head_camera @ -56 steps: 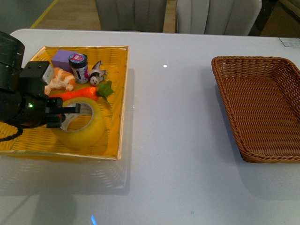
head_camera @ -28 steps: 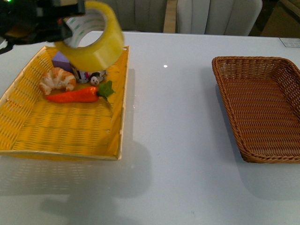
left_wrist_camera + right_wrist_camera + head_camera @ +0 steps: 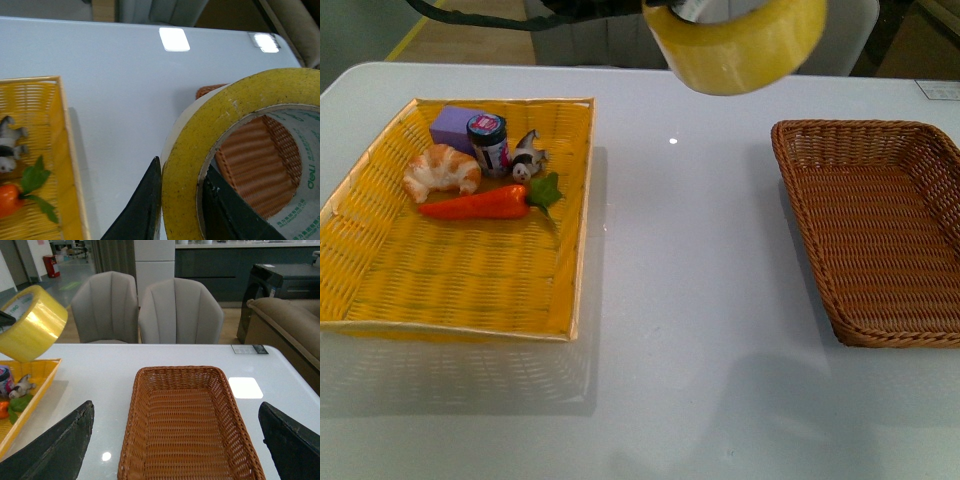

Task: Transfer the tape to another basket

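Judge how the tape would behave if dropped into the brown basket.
The tape looks stiff: the left gripper pinches its wall without visible denting. Being round, it may roll if landing on edge, though the basket rim would probably stop it.

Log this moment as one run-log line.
left gripper: shut on tape | tape: aloft, out of yellow tray | basket: empty | right gripper: open, empty

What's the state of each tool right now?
Left tool: closed on the tape, held up off the table.
Right tool: open, empty.
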